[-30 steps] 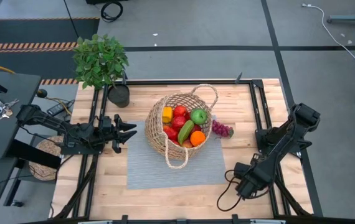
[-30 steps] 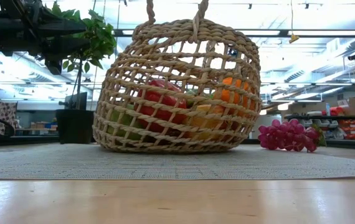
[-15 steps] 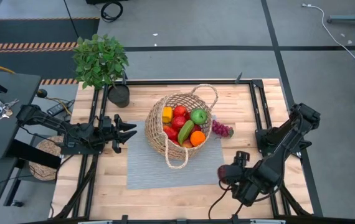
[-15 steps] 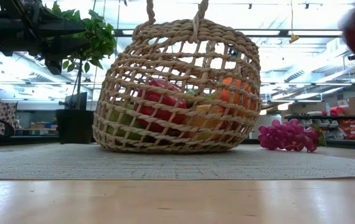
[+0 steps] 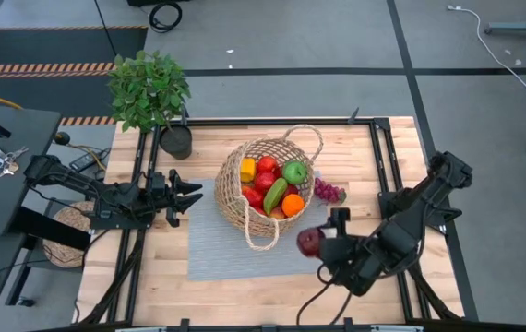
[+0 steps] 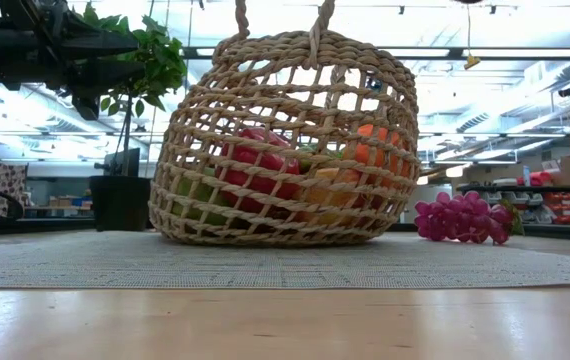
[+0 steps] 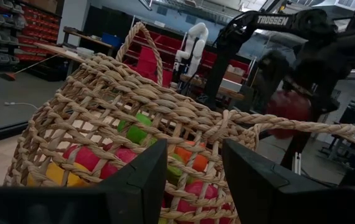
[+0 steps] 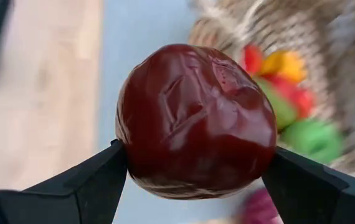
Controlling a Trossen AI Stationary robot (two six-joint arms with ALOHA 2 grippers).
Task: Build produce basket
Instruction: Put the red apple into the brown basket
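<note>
The woven wicker basket [image 5: 265, 184] stands on a grey mat [image 5: 245, 254]. It holds produce: red and green apples, an orange, a yellow pepper and a cucumber. Purple grapes [image 5: 328, 191] lie on the table just right of the basket. My right gripper [image 5: 312, 243] is shut on a dark red apple [image 8: 196, 121], above the mat's near right corner. My left gripper [image 5: 192, 195] is open at the basket's left, a short way off it, with nothing between its fingers [image 7: 140, 186]. My right gripper pinches the dark red apple between its two fingers [image 8: 96, 183], one on each opposite side of the fruit [image 8: 127, 155]. The fingers slant down from the table's near right side. The apple is lifted clear of the mat and the table.
A black pot with a green leafy plant [image 5: 152, 92] stands at the table's far left corner. Bare wood lies along the near edge [image 5: 263, 300] and beside the mat on the left. The basket's two loop handles [image 5: 306, 138] stick out at its far and near sides.
My right gripper has risen from low at the near right of the table. It has moved toward the basket with the dark red apple in its hold, and its wrist has rolled and tipped. The basket, the grapes and my left arm have kept still.
</note>
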